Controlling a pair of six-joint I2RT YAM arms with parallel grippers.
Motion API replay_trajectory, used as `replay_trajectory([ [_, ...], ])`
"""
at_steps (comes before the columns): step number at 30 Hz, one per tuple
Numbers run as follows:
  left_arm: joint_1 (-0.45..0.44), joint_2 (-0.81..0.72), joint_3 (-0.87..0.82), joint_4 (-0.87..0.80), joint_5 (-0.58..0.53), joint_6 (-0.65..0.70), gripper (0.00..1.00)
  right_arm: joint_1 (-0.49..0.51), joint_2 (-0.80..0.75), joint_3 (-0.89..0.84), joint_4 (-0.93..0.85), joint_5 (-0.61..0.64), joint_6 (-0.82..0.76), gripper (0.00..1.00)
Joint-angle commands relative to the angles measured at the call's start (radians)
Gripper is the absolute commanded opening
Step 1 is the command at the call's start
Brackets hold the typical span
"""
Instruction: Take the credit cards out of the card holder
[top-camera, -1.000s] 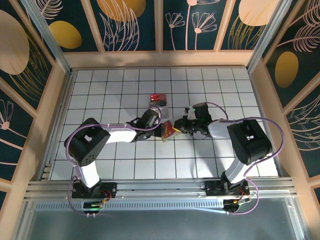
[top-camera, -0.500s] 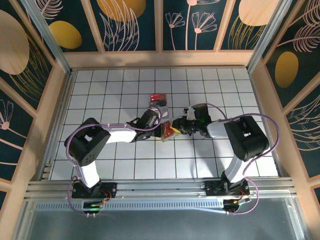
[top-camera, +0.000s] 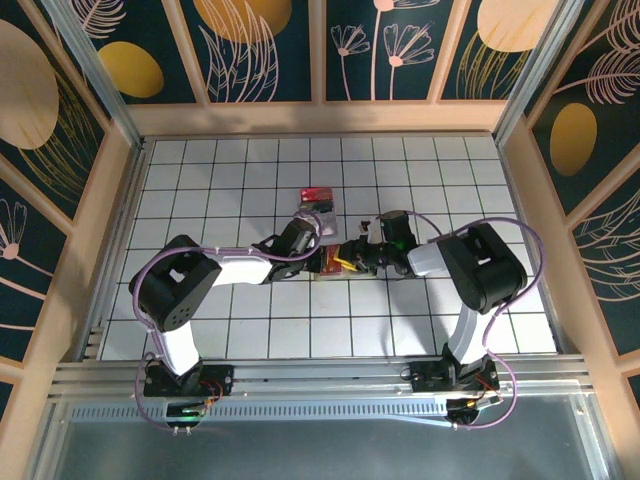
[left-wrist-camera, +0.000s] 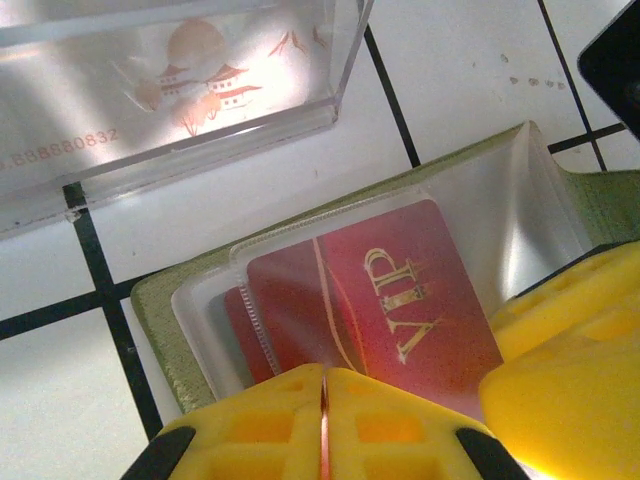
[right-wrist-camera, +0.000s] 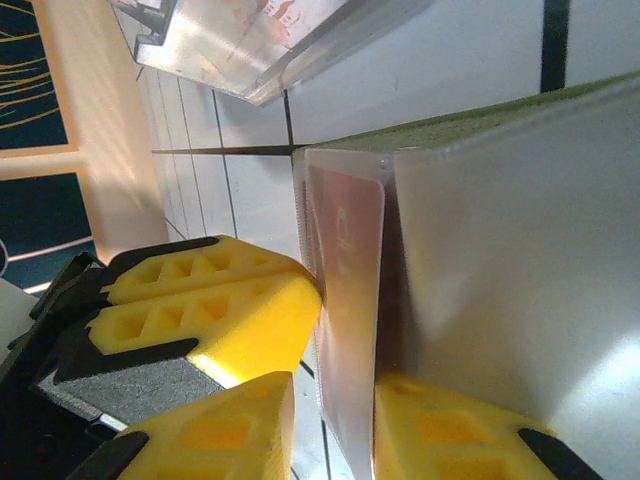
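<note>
The olive-green card holder (top-camera: 331, 264) lies open on the tiles between my two grippers. In the left wrist view its green edge (left-wrist-camera: 165, 320) frames clear sleeves holding a red VIP credit card (left-wrist-camera: 400, 300), with a second red card tucked behind. My left gripper (left-wrist-camera: 322, 400) is shut on the thin red edge of a card at the holder's near side. My right gripper (right-wrist-camera: 335, 430) is open, its jaws standing either side of an upright clear sleeve (right-wrist-camera: 345, 300); a small gap shows beside the left jaw. The left gripper (top-camera: 318, 257) and right gripper (top-camera: 352, 257) nearly touch.
A clear box (left-wrist-camera: 170, 80) with printed pagodas sits just beyond the holder; from above it is the small box with red contents (top-camera: 317, 197). White tiled floor spreads all round, with wooden walls at the edges.
My right gripper has moved left, closer onto the holder. The holder, tilted up a second ago, now lies lower and flatter. The left arm has barely moved.
</note>
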Motion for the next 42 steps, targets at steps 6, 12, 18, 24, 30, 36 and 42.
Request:
replay_trajectory([
  [6, -0.018, 0.019, -0.029, -0.026, 0.048, -0.021, 0.13, 0.014, -0.017, -0.007, 0.114, -0.027, 0.023, 0.19],
  [12, -0.017, 0.004, -0.038, -0.052, 0.016, -0.028, 0.18, -0.019, -0.055, -0.03, 0.096, -0.02, 0.014, 0.17],
  [18, -0.017, 0.012, -0.037, -0.066, 0.01, -0.035, 0.17, -0.041, -0.089, -0.04, 0.088, -0.022, 0.014, 0.17],
  [24, -0.018, 0.015, -0.032, -0.072, 0.005, -0.034, 0.16, -0.056, -0.106, -0.044, 0.047, -0.01, -0.01, 0.17],
  [30, -0.017, 0.018, -0.035, -0.077, 0.0, -0.038, 0.15, -0.072, -0.117, -0.052, 0.02, -0.001, -0.023, 0.16],
  [36, -0.018, 0.018, -0.036, -0.077, -0.003, -0.038, 0.14, -0.08, -0.136, -0.041, -0.071, 0.042, -0.069, 0.08],
  [42, -0.018, 0.015, -0.037, -0.075, -0.006, -0.041, 0.14, -0.09, -0.165, -0.029, -0.204, 0.127, -0.131, 0.01],
])
